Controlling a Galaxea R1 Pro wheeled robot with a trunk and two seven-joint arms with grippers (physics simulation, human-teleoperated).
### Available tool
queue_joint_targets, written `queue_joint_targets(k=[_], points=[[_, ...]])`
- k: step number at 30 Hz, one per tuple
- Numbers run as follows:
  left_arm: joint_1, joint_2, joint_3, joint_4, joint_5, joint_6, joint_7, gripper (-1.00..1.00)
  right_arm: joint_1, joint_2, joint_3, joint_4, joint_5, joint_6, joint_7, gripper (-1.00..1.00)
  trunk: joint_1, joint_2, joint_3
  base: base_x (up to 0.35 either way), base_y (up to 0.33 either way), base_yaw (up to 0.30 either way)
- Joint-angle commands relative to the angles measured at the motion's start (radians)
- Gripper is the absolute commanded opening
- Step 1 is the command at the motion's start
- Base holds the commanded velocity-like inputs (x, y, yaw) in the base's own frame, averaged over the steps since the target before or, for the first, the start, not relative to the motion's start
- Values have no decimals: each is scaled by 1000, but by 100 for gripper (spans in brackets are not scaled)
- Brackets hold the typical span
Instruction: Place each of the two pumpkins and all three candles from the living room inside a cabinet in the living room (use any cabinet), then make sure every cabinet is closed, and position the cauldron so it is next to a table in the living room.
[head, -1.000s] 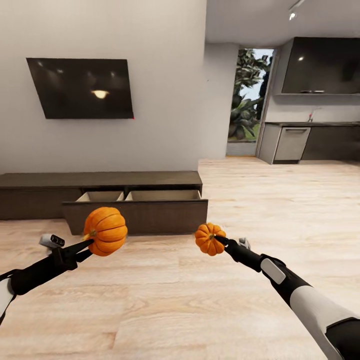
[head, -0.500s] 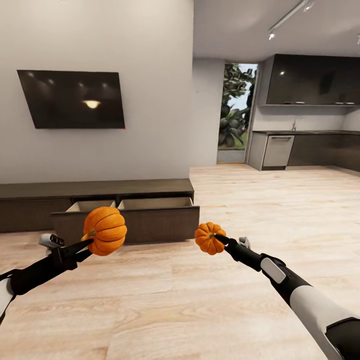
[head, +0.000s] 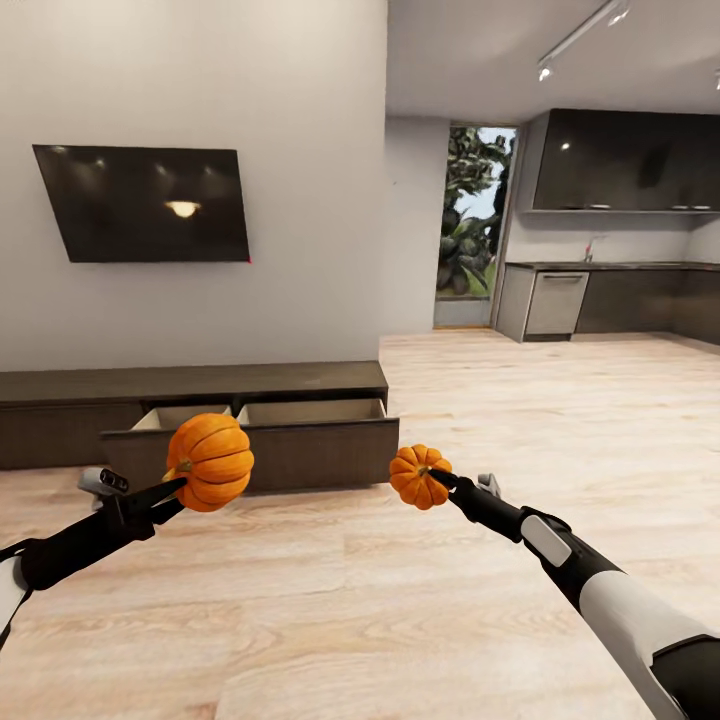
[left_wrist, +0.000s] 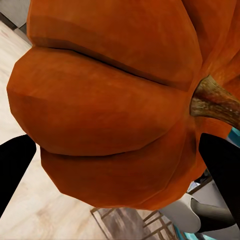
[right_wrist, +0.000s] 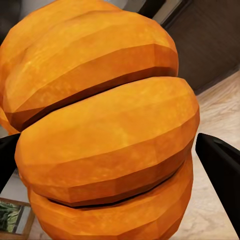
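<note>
Left end effector (head: 172, 491): clenched on your left-hand pumpkin, held out ahead of you above the floor; in the left wrist view its dark fingers (left_wrist: 14, 167) sit either side of the fruit.
Left-hand pumpkin (head: 211, 461): orange, ribbed, lying on its side with the stem toward the end effector; in the left wrist view (left_wrist: 115, 107) the brown stem shows at one edge.
Right end effector (head: 440, 479): clenched on your right-hand pumpkin at about the same height as the left; black fingers (right_wrist: 222, 167) flank the fruit in the right wrist view.
Right-hand pumpkin (head: 419, 476): looks smaller than the other in the head view, stem turned toward the end effector; its ribs show close up in the right wrist view (right_wrist: 105, 130).
Floor (head: 400, 590): pale wood planks, running from under your arms to the kitchen.
Cabinet (head: 200, 385): long, low, dark brown, against the wall ahead of you and beyond both pumpkins.
Drawer (head: 300, 440): pulled out at the cabinet's right end, pale wood inside; you cannot tell what lies in it.
Television (head: 145, 203): dark screen on the wall above the cabinet.
Kitchen units (head: 600, 300): grey and dark fronts, far right.
Doorway (head: 470, 225): far back, green plants beyond.
</note>
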Motion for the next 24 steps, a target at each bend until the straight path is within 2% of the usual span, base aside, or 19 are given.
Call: queue_joint_targets(k=[1, 13, 24], points=[[-1, 0, 0, 0, 0, 4, -1, -100, -1, -1, 4, 0, -10, 6, 0, -100, -4, 7, 1, 0, 0, 0], [-1, 0, 0, 0, 0, 4, -1, -100, -1, -1, 4, 0, -10, 6, 0, -100, -50, 91, 22, 0, 0, 0], [-1, 0, 0, 0, 0, 4, -1, -100, -1, -1, 4, 0, -10, 2, 2, -100, -92, 168, 55, 0, 0, 0]])
